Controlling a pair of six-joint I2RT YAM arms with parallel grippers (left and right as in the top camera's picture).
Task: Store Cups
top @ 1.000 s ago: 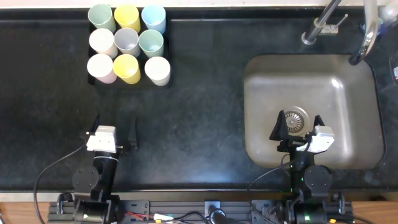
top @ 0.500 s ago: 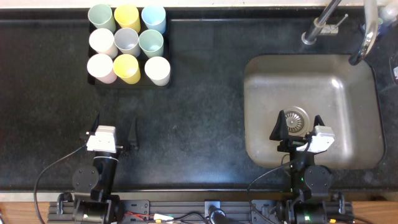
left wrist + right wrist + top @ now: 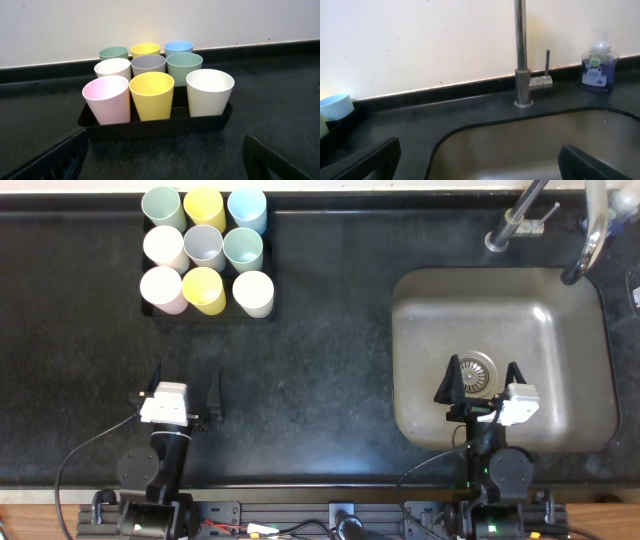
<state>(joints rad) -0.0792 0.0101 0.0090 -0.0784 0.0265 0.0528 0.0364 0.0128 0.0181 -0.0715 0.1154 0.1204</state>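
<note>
Black table (image 3: 320,380), steel sink (image 3: 520,320) set in it, faucet (image 3: 521,50) behind, blue soap bottle (image 3: 599,67) nearby.

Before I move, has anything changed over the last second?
Almost nothing. The right gripper over the sink may have edged very slightly to the right; it is open and holds nothing. The left gripper stayed open and still, and the nine cups stayed in the tray.
</note>
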